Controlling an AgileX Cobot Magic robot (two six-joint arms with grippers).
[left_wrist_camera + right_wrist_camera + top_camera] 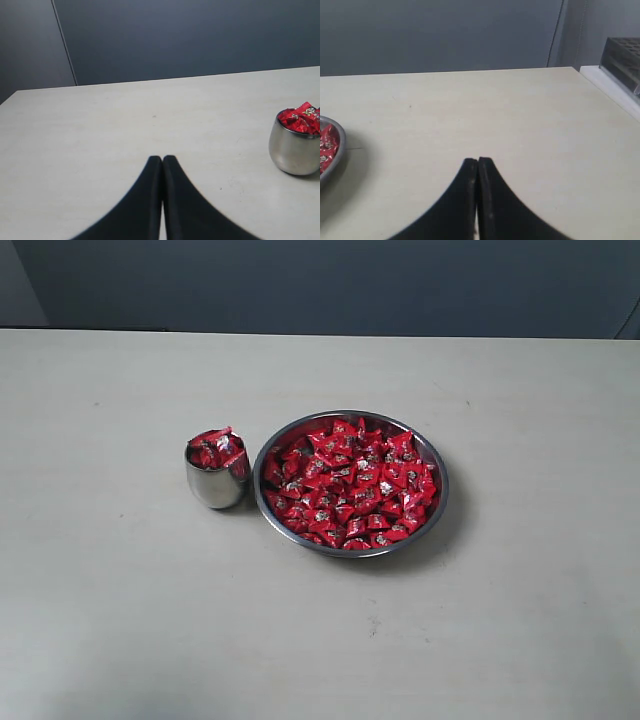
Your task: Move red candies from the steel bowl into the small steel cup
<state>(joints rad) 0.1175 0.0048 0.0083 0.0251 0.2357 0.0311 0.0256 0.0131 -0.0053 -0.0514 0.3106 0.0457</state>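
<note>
The steel bowl [436, 508] sits mid-table, heaped with red candies [350, 483]. Touching its left side stands the small steel cup [214, 487], filled to the brim with red candies [217, 448]. Neither arm shows in the exterior view. In the left wrist view my left gripper [162, 159] is shut and empty above bare table, with the cup [294, 150] and its candies [301, 119] off to one side. In the right wrist view my right gripper [478, 161] is shut and empty, and the bowl's rim [340, 147] with a few candies [327, 145] shows at the frame edge.
The pale table [120, 620] stretches wide around bowl and cup. A dark wall [320, 280] stands behind its far edge. A dark rack-like object [624, 57] sits past the table's edge in the right wrist view.
</note>
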